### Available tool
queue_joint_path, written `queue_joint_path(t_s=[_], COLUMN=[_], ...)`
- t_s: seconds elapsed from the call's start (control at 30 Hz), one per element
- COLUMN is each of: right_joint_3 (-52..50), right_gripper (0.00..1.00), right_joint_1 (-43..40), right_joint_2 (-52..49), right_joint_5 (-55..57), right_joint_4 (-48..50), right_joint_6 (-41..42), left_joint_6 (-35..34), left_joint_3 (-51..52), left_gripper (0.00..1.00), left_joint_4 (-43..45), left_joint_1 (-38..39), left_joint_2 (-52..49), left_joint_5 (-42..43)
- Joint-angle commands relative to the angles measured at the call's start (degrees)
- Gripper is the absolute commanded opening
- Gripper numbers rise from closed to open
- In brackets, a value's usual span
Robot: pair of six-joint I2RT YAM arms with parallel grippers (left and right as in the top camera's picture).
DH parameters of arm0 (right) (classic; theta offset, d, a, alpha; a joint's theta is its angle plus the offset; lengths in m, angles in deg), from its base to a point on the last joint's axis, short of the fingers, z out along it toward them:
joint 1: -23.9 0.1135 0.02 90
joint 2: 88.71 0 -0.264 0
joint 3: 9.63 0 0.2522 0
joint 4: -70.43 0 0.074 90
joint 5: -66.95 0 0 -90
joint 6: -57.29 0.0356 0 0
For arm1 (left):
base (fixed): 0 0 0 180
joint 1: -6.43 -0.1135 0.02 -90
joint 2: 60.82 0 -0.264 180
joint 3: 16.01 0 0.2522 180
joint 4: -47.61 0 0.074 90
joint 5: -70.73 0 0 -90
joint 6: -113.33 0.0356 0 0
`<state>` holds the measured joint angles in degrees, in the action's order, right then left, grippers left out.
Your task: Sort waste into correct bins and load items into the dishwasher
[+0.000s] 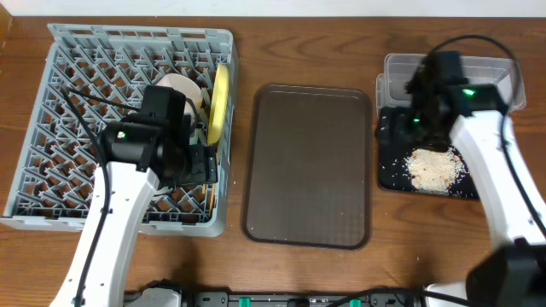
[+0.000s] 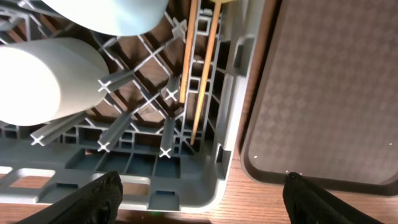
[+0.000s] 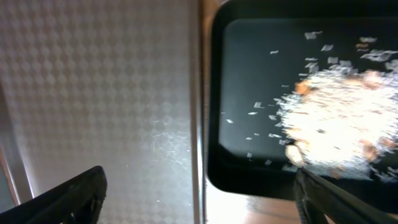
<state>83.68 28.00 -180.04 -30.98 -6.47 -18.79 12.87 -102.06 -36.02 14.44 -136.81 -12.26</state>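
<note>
The grey dishwasher rack [image 1: 77, 128] holds an upright yellow plate [image 1: 220, 102] and a cream-white bowl [image 1: 181, 89]. In the left wrist view two chopsticks [image 2: 186, 62] lie in the rack [image 2: 205, 180] beside a light-blue bowl [image 2: 118, 12] and the white bowl [image 2: 43, 81]. My left gripper [image 2: 202, 199] hangs open over the rack's near corner [image 1: 207, 162], holding nothing. Beige crumbs [image 1: 432, 168] lie in the black tray [image 1: 394, 175]. My right gripper [image 3: 202, 202] is open and empty, straddling the brown serving tray and the black tray [image 3: 249, 124], near the crumbs [image 3: 336, 124].
The brown serving tray [image 1: 309, 166] lies between the rack and the bins, and its corner [image 2: 323, 93] shows beside the left fingers. The clear tub [image 1: 401, 72] stands behind the black tray, partly hidden by my right arm.
</note>
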Motion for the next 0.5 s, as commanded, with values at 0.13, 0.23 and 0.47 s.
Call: queue_joint_path(t_s=[0.13, 0.23, 0.47], right_joint_3=[-12.0, -20.1, -27.1], right_gripper=[0.99, 0.99, 0.99], right_joint_1=[-1.7, -1.0, -1.2], right_joint_2=[16.0, 25.2, 40.7], right_joint_5=[2.2, 4.8, 10.7], right_joint_4=[6.6, 12.1, 10.8], right_joint_6=[-3.3, -3.3, -3.3], left_joint_6=[4.7, 6.3, 5.7], left_joint_3=[5.4, 10.1, 14.5], left_gripper=[0.85, 0.85, 0.92], left_joint_4=[6.1, 9.9, 12.0], left_joint_1=[1.1, 2.6, 2.8], left_joint_2=[17.5, 26.8, 40.8], left_joint_5=[-1.4, -1.6, -1.6])
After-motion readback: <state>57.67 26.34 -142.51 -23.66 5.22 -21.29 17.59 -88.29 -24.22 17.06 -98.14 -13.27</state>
